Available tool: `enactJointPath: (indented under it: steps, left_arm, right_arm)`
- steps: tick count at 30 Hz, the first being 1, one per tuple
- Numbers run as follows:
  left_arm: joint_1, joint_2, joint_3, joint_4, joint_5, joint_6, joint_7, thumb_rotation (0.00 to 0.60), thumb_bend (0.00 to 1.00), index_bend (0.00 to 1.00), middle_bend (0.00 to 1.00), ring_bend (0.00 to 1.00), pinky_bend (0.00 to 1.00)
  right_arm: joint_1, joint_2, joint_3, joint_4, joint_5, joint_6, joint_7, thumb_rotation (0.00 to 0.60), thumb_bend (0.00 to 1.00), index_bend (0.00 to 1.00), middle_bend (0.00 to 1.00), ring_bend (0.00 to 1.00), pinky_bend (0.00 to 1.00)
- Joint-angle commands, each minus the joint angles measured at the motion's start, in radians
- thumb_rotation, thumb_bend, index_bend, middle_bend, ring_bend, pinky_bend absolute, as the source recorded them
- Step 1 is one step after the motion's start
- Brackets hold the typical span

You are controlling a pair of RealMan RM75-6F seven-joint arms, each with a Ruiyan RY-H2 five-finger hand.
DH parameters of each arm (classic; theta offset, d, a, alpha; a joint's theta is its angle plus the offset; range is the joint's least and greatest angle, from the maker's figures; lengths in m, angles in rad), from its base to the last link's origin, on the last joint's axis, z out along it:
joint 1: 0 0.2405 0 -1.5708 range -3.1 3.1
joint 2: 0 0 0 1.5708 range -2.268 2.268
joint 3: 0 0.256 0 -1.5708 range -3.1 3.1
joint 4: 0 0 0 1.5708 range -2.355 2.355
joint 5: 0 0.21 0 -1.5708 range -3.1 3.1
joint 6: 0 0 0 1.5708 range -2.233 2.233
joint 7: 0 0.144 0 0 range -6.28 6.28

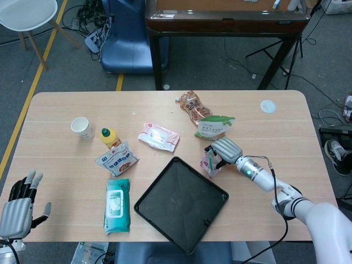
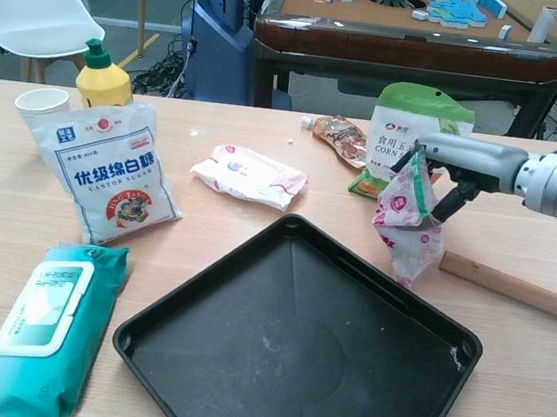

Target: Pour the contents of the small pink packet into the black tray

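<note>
Chest view shows the small pink packet (image 2: pixel 406 215) hanging from the right hand (image 2: pixel 451 168), pinched at its top edge by the fingers (image 2: pixel 443 206), its lower end just beside the far right rim of the black tray (image 2: pixel 282 355); whether it touches the rim or the worktop (image 2: pixel 529 398) I cannot tell. The packet is tilted, its printed face turned toward the tray. In the head view the same packet (image 1: pixel 211 162) sits at the tray's (image 1: pixel 181 203) upper right edge under the right hand (image 1: pixel 226 150).

Just behind the packet stands a green-topped white pouch (image 2: pixel 416 129), and beside that lies a brown snack bag (image 2: pixel 339 137). A wooden stick (image 2: pixel 513 288) lies on the worktop to the right of the tray, under the right forearm.

Left of the tray's far corner lies a pink wipes pack (image 2: pixel 249 174). Further left, a white sugar bag (image 2: pixel 110 169) leans upright, with a yellow squeeze bottle (image 2: pixel 103 77) and a paper cup (image 2: pixel 43 102) behind it. A teal wipes pack (image 2: pixel 40 322) lies at the near left, beside the tray.

The left hand (image 1: pixel 18 204) hangs at the near left corner of the worktop, well apart from everything, holding nothing, its fingers extended and spread.
</note>
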Motion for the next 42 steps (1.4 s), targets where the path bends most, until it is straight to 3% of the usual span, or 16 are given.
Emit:
enactJointPath:
  steps: [1, 8, 13, 26, 29, 34, 37, 42]
  left_arm:
    - [0.0, -0.001, 0.0, 0.001, 0.001, 0.0, -0.003, 0.6, 0.37, 0.08, 0.0, 0.0, 0.03]
    - [-0.003, -0.003, 0.002, 0.006, 0.003, -0.008, -0.007, 0.6, 0.37, 0.08, 0.0, 0.0, 0.03]
    - [-0.008, -0.009, 0.003, 0.005, 0.009, -0.014, -0.001, 0.6, 0.37, 0.08, 0.0, 0.0, 0.03]
    - [-0.008, -0.011, 0.004, -0.002, 0.006, -0.015, 0.012, 0.6, 0.37, 0.08, 0.0, 0.0, 0.03]
    - [-0.006, -0.009, 0.004, -0.003, 0.003, -0.014, 0.012, 0.6, 0.37, 0.08, 0.0, 0.0, 0.03]
    - [-0.006, -0.011, 0.005, 0.0, 0.002, -0.017, 0.01, 0.6, 0.37, 0.08, 0.0, 0.0, 0.03]
    - [-0.006, -0.01, 0.005, -0.001, -0.001, -0.018, 0.01, 0.6, 0.37, 0.08, 0.0, 0.0, 0.03]
    - [-0.006, -0.01, 0.005, -0.001, 0.001, -0.018, 0.008, 0.6, 0.37, 0.08, 0.0, 0.0, 0.03]
  right_arm:
    - [-0.052, 0.083, -0.005, -0.115, 0.027, 0.034, -0.04, 0.6, 0.32, 0.68, 0.65, 0.55, 0.46]
    - [-0.132, 0.214, -0.051, -0.281, 0.032, 0.083, -0.051, 0.6, 0.32, 0.68, 0.65, 0.55, 0.46]
    - [-0.174, 0.27, -0.091, -0.333, 0.016, 0.101, -0.04, 0.6, 0.32, 0.68, 0.64, 0.55, 0.46]
    - [-0.195, 0.252, -0.14, -0.313, -0.047, 0.093, 0.026, 0.6, 0.32, 0.67, 0.61, 0.54, 0.46]
    - [-0.19, 0.239, -0.145, -0.301, -0.061, 0.088, 0.028, 0.6, 0.32, 0.62, 0.58, 0.51, 0.43]
    - [-0.18, 0.224, -0.157, -0.289, -0.083, 0.075, 0.028, 0.6, 0.3, 0.42, 0.42, 0.31, 0.2]
    - [-0.183, 0.218, -0.158, -0.286, -0.086, 0.08, 0.012, 0.6, 0.22, 0.26, 0.31, 0.2, 0.13]
    - [-0.206, 0.213, -0.15, -0.284, -0.074, 0.102, -0.029, 0.6, 0.07, 0.14, 0.21, 0.13, 0.09]
